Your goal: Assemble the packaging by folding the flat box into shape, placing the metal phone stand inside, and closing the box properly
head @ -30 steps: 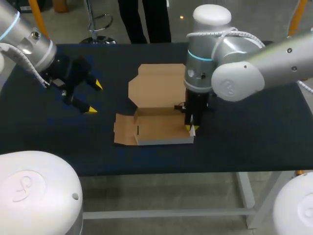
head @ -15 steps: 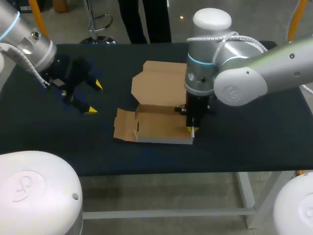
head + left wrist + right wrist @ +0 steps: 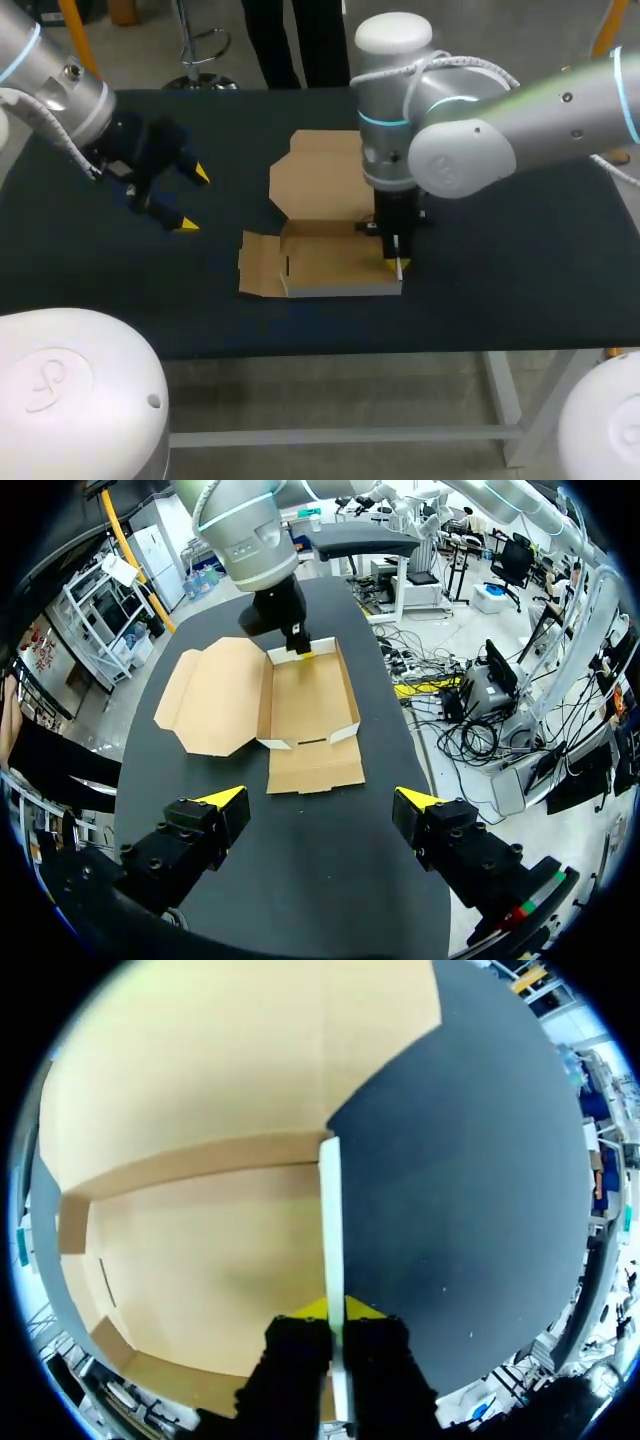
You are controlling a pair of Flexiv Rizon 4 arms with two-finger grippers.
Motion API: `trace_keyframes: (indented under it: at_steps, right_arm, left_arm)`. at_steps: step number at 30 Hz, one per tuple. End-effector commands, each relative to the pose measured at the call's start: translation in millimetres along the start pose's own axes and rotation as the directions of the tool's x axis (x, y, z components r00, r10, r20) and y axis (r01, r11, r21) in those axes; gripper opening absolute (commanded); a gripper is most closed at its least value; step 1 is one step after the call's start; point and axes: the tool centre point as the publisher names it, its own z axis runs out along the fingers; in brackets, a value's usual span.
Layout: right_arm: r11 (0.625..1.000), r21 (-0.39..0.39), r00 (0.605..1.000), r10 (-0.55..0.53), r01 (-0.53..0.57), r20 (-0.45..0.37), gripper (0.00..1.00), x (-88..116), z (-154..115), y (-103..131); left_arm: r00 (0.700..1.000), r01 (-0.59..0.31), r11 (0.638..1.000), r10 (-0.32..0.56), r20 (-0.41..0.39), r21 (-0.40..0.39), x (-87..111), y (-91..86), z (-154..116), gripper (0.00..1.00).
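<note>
The brown cardboard box (image 3: 335, 262) lies mid-table, its tray walls partly raised. The lid (image 3: 320, 180) lies flat behind it, and a side flap (image 3: 260, 268) lies flat to the left. My right gripper (image 3: 397, 265) points straight down at the tray's right wall. In the right wrist view the right gripper (image 3: 338, 1308) is shut on that thin white-edged wall (image 3: 330, 1210), one yellow tip on each side. My left gripper (image 3: 195, 200) hovers open over the table's left part, well away from the box. Ahead of the left gripper (image 3: 320, 798) lie the box (image 3: 310, 695) and the right gripper (image 3: 300, 652).
The dark table (image 3: 520, 270) is bare around the box on both sides and in front. Its front edge (image 3: 330, 352) runs close below the tray. The right arm's wrist (image 3: 395, 120) stands tall over the lid's right side.
The right gripper's fingers closed onto the tray's right wall. The right arm's upper part swung left, and the box shifted slightly to the right. The left arm kept still.
</note>
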Motion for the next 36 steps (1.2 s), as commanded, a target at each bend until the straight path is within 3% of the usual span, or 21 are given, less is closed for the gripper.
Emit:
trace_keyframes:
  at_steps: [1, 13, 24, 30, 36]
  right_arm:
    - [1.000, 0.001, 0.992, 0.029, -0.029, 0.124, 0.00, 8, 2, 5]
    - [0.993, -0.067, 0.976, 0.107, -0.096, 0.191, 0.00, 1, 4, 2]
    - [0.994, -0.100, 0.998, -0.047, 0.044, -0.035, 0.00, -3, -3, -12]
    - [0.990, -0.106, 0.990, -0.103, 0.093, -0.096, 0.00, -2, -6, -16]
    - [0.988, -0.108, 0.988, -0.122, 0.111, -0.099, 0.00, 0, -8, -19]
  left_arm:
    - [1.000, 0.001, 1.000, -0.001, -0.004, -0.004, 0.0, -0.1, -2, 1.00]
    - [1.000, 0.001, 1.000, -0.001, -0.004, -0.004, 0.0, -0.1, -2, 1.00]
    - [1.000, 0.001, 1.000, -0.001, -0.004, -0.004, 0.0, -0.1, -2, 1.00]
    - [1.000, 0.001, 1.000, -0.001, -0.004, -0.004, 0.0, -0.1, -2, 1.00]
    - [1.000, 0.001, 1.000, -0.001, -0.004, -0.004, 0.0, -0.1, -2, 1.00]
